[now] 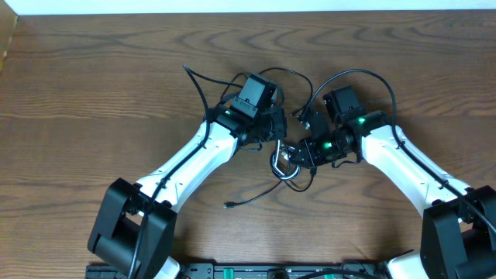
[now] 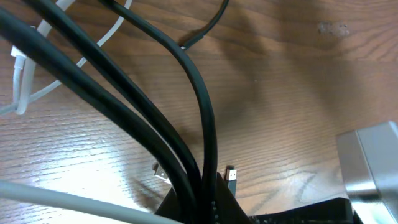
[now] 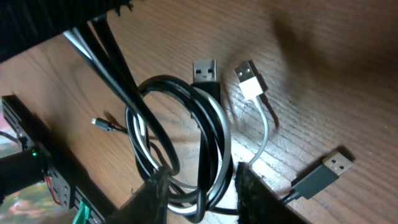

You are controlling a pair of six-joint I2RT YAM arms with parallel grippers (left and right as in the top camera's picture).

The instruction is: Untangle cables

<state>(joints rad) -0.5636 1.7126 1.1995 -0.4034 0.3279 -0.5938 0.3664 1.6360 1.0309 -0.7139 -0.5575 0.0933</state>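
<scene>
The cables form a small coil (image 1: 284, 164) of black and white cords at the table's middle, between the two arms. My left gripper (image 1: 273, 139) is shut on several black cable strands (image 2: 124, 106) that curve slackly into its jaws (image 2: 199, 208); a white cable (image 2: 25, 74) loops at the upper left. My right gripper (image 1: 296, 157) is open, its fingers (image 3: 202, 196) on either side of the coil (image 3: 208, 124), which hangs between them. A black USB plug (image 3: 205, 70), a white USB plug (image 3: 249, 78) and a dark plug (image 3: 326, 171) lie on the wood.
A loose black cord end (image 1: 230, 205) lies near the front. Another black cord runs back left to about (image 1: 187, 70). A small plug (image 3: 99, 123) lies left of the coil. The wooden table (image 1: 93, 93) ends at a white strip at the back.
</scene>
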